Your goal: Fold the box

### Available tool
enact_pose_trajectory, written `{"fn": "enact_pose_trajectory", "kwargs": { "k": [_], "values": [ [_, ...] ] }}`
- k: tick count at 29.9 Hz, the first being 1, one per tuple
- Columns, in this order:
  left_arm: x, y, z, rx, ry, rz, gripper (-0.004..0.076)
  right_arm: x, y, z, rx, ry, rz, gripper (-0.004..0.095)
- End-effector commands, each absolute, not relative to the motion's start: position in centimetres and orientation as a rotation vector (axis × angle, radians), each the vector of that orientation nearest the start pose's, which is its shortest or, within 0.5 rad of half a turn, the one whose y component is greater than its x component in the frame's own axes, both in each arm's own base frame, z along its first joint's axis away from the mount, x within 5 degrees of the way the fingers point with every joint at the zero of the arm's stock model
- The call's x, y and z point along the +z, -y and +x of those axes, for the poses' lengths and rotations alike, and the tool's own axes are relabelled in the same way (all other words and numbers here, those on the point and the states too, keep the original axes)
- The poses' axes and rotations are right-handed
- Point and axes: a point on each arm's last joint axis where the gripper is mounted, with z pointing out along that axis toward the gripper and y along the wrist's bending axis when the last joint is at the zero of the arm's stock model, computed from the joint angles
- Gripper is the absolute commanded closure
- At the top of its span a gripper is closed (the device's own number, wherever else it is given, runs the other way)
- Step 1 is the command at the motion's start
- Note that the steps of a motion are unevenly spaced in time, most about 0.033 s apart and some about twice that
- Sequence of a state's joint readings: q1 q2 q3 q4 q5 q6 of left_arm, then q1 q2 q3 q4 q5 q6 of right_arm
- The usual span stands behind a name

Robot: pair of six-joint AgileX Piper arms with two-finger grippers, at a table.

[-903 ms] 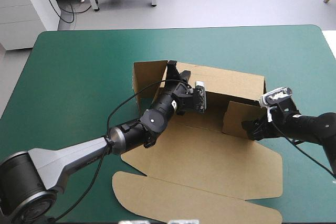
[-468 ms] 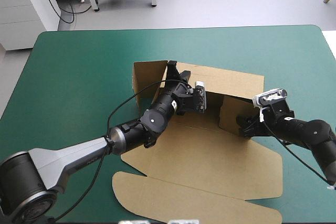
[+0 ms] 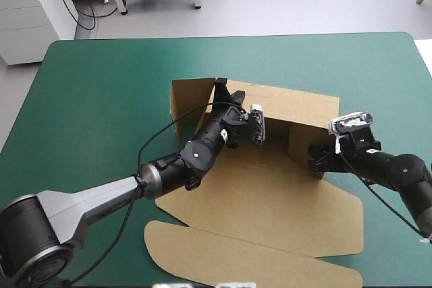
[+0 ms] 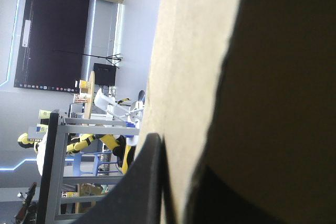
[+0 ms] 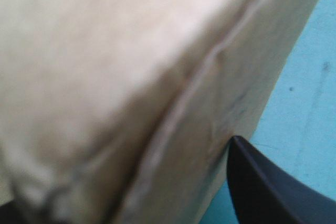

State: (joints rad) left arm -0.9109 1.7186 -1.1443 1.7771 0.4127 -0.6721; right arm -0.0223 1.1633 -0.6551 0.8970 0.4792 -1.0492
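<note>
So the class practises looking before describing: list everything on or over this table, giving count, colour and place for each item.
box: one, brown, middle of the table; far wall raised, a flap standing at each of its ends, lid flat toward the near edge.
table cover: one, teal-green, under the box.
left hand: one, black, shut on the box's board at its far left corner.
right hand: one, black, against the standing flap on the box's right side.
</note>
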Motion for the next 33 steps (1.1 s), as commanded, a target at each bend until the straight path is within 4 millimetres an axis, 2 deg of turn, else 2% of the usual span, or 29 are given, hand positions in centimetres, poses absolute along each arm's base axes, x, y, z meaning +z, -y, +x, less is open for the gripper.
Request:
{"fn": "enact_pose_trajectory", "kwargs": {
  "k": [1, 5, 7, 14, 20, 26, 33],
  "values": [
    [25.4, 28.6, 26.2, 0.374, -1.376, 1.494, 0.0731, 27.4, -2.6, 22.9, 0.277, -2.143, -0.316, 0.0568],
    [25.4, 28.7, 26.2, 0.365, -1.38, 1.491, 0.0731, 27.5, -2.8, 22.9, 0.242, -2.125, -0.375, 0.0841],
    [25.4, 28.7, 26.2, 0.364, -1.381, 1.49, 0.0731, 27.5, -3.2, 23.0, 0.231, -2.111, -0.404, 0.0918],
    [25.4, 28.7, 26.2, 0.358, -1.379, 1.493, 0.0731, 27.9, -4.3, 23.2, 0.163, -2.046, -0.438, 0.0921],
    [25.4, 28.7, 26.2, 0.359, -1.378, 1.494, 0.0731, 28.1, -5.3, 23.1, 0.174, -2.026, -0.46, 0.0905],
    [25.4, 28.8, 26.2, 0.362, -1.36, 1.505, 0.0731, 28.2, -5.0, 23.4, 0.196, -2.03, -0.33, 0.0905],
    [25.4, 28.8, 26.1, 0.354, -1.356, 1.512, 0.0731, 26.9, -5.0, 24.3, 0.223, -2.089, -0.256, 0.0905]
  ]
}}
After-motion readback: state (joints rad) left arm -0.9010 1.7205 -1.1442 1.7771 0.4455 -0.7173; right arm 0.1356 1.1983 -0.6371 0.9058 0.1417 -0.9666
